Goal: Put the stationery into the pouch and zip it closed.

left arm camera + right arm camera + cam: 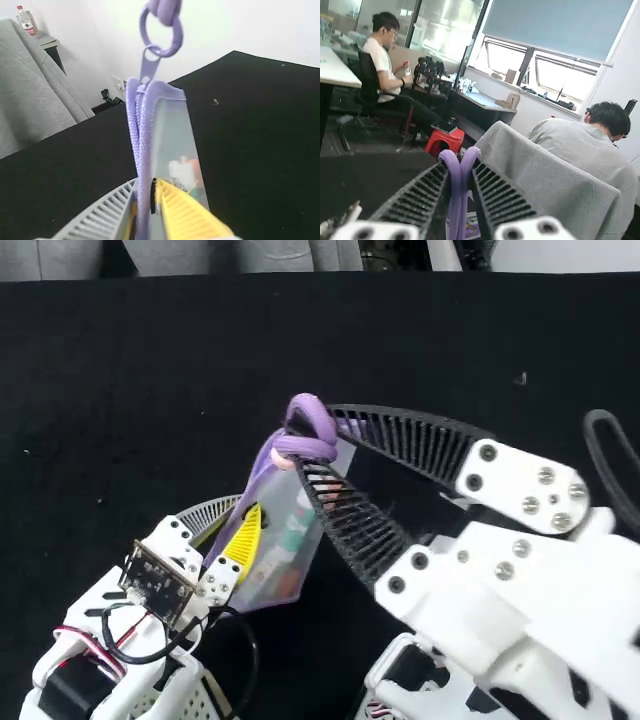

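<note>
Black cloth covered the table (120,390), with office furniture and a grey chair back beyond its far edge. Both arms met over the near middle of it. The right gripper (312,440), with black ribbed fingers, was closed on a purple loop (305,428), which bulged out between the tips. The left gripper (243,508), with one yellow finger (185,212) and one pale one, was clamped across the pouch (290,540) at its nearer end. The pouch was clear-sided with purple trim, and it hung tilted between the two grippers, lifted off the cloth at its far end. From the left wrist, the zipper (141,150) ran edge-on away from the fingers to the pouch's far corner. There a flat pull tab (147,67) led to a ring (162,30) that carried the loop. The stationery (185,172) showed through the clear wall as small white and orange pieces, so loading looked done and zipping seemed to be the step in hand. The visible stretch of teeth looked meshed, but the part under the left fingers was hidden. To finish well, the right arm should pull straight along the line of the teeth, keeping the tab untwisted. The left grip should act as a firm anchor so the fabric stays taut. Neither should let go until the slider is seated at the end stop.
</note>
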Robot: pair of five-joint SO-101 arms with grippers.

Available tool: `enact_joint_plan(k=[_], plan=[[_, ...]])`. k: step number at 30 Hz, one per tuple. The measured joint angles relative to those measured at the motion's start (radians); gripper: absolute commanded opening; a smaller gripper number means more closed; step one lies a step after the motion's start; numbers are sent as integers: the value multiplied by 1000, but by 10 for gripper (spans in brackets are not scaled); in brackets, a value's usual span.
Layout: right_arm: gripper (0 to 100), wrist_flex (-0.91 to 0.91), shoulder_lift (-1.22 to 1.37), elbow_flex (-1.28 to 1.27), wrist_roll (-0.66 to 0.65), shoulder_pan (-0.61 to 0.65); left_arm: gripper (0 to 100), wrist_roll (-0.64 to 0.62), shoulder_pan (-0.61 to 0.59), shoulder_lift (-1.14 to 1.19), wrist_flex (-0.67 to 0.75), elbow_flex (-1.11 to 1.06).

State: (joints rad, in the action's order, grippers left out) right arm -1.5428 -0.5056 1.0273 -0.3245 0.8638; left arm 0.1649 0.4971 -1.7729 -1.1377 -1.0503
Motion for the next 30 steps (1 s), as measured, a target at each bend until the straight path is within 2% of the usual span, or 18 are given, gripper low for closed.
enact_joint_plan(k=[6,9,14,23,27,30], plan=[[11,-43,-21,-40,-106,-14,29,-2,-2,-57,-37,-3],[11,-40,-17,-100,-115,-114,29,-2,-3,-57,-40,3],[11,54,-21,-276,-115,-350,28,-2,-18,-57,-40,3],[11,511,-5,-710,-97,-674,28,-110,-256,-46,68,23],[11,666,-5,-804,-29,-787,28,-121,-256,-46,160,23],[11,753,-3,-853,5,-848,27,-126,-198,-46,204,23]])
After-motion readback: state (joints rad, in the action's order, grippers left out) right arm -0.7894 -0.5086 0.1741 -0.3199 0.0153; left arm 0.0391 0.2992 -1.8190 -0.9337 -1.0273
